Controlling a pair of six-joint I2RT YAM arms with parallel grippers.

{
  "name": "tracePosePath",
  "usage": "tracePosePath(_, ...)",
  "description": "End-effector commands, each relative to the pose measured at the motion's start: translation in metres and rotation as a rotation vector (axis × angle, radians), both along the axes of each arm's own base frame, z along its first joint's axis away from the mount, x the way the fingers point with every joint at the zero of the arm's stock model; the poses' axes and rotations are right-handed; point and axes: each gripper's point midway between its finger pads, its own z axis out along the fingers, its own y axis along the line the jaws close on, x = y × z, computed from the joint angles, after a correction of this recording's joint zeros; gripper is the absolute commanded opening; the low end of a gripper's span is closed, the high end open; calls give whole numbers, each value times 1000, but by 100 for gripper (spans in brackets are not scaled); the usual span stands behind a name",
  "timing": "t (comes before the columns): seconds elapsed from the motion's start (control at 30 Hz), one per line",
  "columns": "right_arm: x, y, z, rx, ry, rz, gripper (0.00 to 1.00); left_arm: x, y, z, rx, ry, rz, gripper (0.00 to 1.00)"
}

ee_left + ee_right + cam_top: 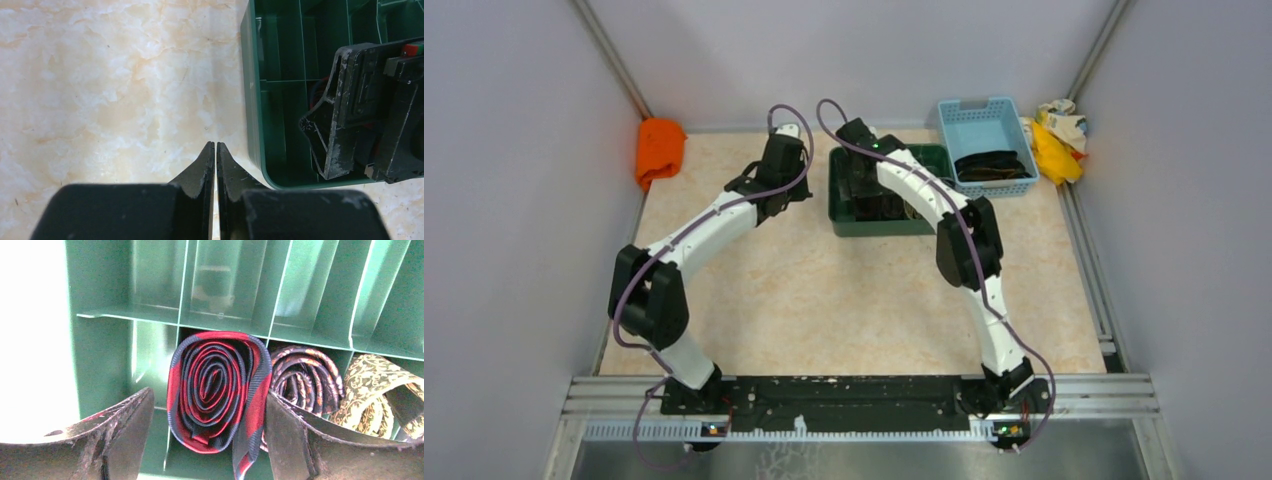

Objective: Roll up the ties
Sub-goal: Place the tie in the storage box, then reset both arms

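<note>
Right hand [207, 400], spread, straddles rolled red tie [217, 372].

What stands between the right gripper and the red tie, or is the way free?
Nothing visible stands between them. The right gripper is open, with the rolled red tie directly between its fingers. The tie sits in a compartment of the green box. A brown tie fills the next compartment.
</note>
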Motion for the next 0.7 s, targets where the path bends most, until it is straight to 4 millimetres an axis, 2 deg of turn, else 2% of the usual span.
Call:
tracePosePath(0.0, -1, -5, -13, -37, 25, 19, 78, 0, -1, -11, 3, 30, -9, 9)
tracePosePath(0.1, 3, -1, 1, -6, -27, 34, 80, -1, 0, -10, 4, 28, -7, 9)
tracePosePath(0.17, 7, 0, 22, 6, -88, 31, 81, -1, 2, -8, 4, 23, 4, 9)
tracePosePath(0.33, 9, -1, 89, 85, -265, 27, 81, -4, 7, 4, -5, -5, 20, 10)
tracePosePath(0.47, -4, 5, 152, 206, -420, 73, 86, -5, 11, 9, 0, -24, 35, 13)
tracePosePath(0.53, -14, -3, 188, 237, -513, 67, 94, -5, 11, 7, -5, -25, 34, 16)
tracePosePath(0.6, -23, -13, 207, 252, -565, 50, 98, -6, 10, 5, -10, -21, 33, 17)
tracePosePath(0.67, -29, -26, 215, 240, -593, 22, 99, -6, 10, 5, -16, -22, 32, 18)
